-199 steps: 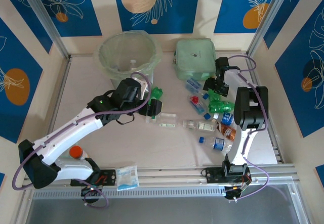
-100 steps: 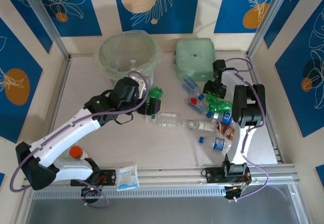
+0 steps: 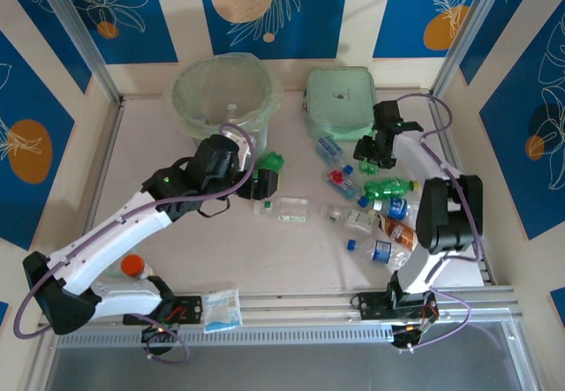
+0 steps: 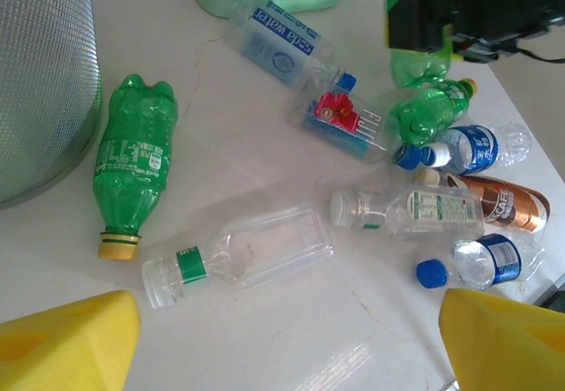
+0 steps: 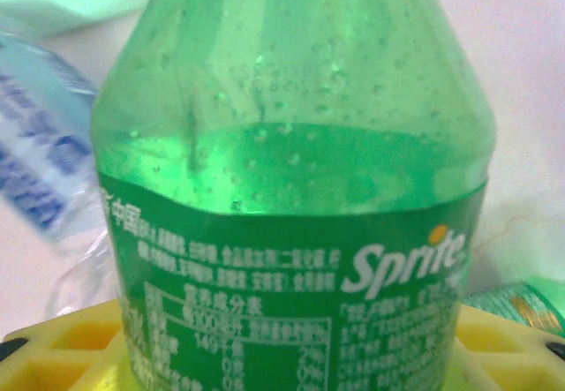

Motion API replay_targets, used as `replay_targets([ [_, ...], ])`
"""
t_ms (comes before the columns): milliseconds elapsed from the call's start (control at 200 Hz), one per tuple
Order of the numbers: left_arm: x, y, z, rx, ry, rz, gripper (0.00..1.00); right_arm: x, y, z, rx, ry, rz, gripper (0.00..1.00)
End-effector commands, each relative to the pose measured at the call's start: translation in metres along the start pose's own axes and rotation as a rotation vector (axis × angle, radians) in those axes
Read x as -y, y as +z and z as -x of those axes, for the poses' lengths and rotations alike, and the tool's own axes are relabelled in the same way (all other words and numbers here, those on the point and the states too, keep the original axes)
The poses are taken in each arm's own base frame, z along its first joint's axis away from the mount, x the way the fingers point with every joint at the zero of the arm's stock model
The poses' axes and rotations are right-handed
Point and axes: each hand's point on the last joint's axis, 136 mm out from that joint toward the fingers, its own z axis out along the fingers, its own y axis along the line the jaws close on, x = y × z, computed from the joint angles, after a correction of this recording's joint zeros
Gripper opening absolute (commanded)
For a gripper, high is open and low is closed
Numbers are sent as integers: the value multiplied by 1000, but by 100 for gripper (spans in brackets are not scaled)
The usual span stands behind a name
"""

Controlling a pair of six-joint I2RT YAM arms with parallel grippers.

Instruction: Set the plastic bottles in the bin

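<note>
Left gripper (image 3: 265,184) hangs at centre of the top view, fingers spread wide with nothing between them. In its wrist view the yellow fingertips (image 4: 71,338) sit in the bottom corners, and a clear square bottle (image 4: 247,254) lies flat on the table (image 3: 291,263) just above the gap. A green bottle (image 4: 134,157) lies close beside the bin (image 3: 187,109), cap toward the bottom of the frame. We cannot tell whether it touches the wall. The bin stands upper left of centre, near the back edge. Right gripper (image 3: 372,150), upper right, pinches a green Sprite bottle (image 5: 291,232), held just below the mint-green case (image 3: 338,100). The loose bottles (image 4: 441,210) crowd the mid-right, several touching, hard against the right arm (image 3: 441,214). We see open tabletop on the left side and bottom centre. A packet (image 3: 221,310) lies at the near edge.
</note>
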Motion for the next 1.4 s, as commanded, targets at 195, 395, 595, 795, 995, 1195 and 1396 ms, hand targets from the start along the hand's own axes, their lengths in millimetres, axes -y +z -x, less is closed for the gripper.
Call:
replay_targets([
  [195,5,-18,13,57,4,-10,88,-26,-81,-10,136,-18,120,57],
  [395,2,-21,14,81,-3,1,88,-81,-159,-6,256,-123,228,57],
  [595,3,-22,18,99,-12,-2,88,-151,-244,9,405,-230,377,57],
  [795,3,-20,14,87,-37,-10,88,-205,-285,17,454,-273,522,58],
  [995,-2,-19,5,66,-42,4,88,-248,-300,27,472,-300,636,58],
  [1195,-13,-17,-3,46,-41,50,88,-291,-290,36,440,-334,695,58],
  [1396,-22,-17,-15,28,-44,77,88,-328,-268,44,398,-353,735,58],
])
